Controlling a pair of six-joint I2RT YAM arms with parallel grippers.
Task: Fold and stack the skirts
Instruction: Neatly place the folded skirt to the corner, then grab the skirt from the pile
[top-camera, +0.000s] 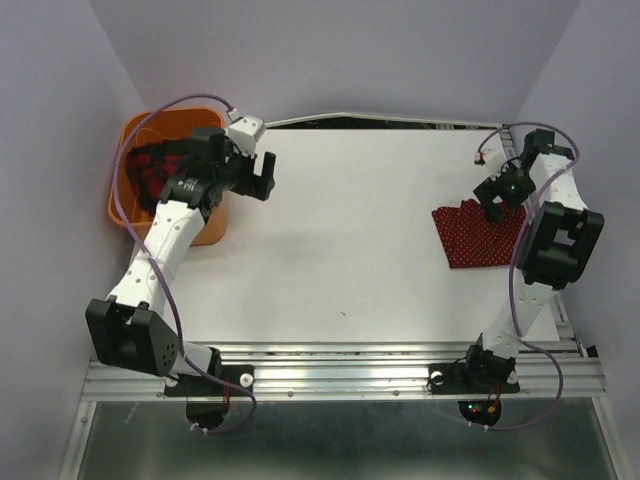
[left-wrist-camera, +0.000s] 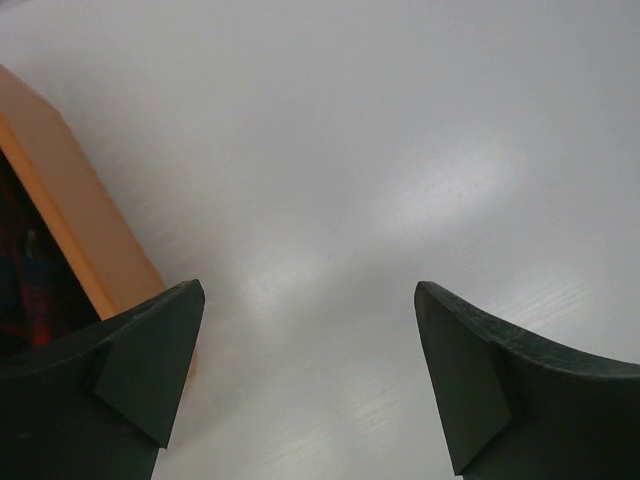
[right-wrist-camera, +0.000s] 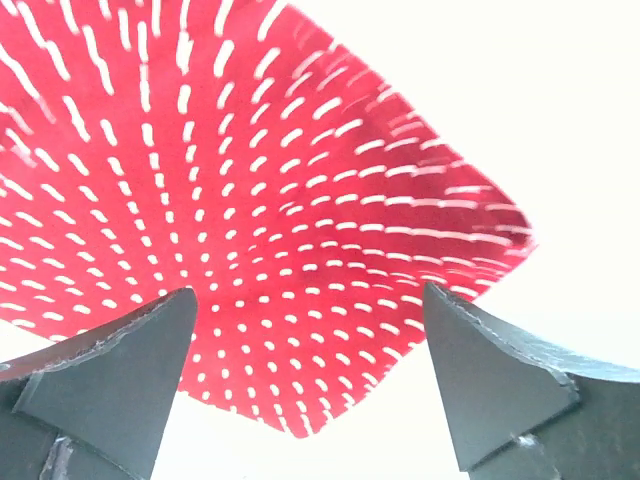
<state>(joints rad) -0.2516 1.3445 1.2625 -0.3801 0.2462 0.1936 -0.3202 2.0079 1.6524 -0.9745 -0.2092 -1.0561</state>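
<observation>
White table (top-camera: 350, 250) | orange basket (top-camera: 118, 195) at its far-left corner, plaid skirt (top-camera: 150, 170) bunched inside | dotted skirt (top-camera: 475, 240) flat at right edge, seemingly folded | left gripper (left-wrist-camera: 305, 295) wide, above table just beside basket | right gripper (right-wrist-camera: 305, 300) wide over dotted skirt | advice: left pinches one plaid edge, lifts clear of rim

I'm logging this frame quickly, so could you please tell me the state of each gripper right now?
Left gripper: open, holding nothing.
Right gripper: open over the polka-dot skirt, holding nothing.
</observation>
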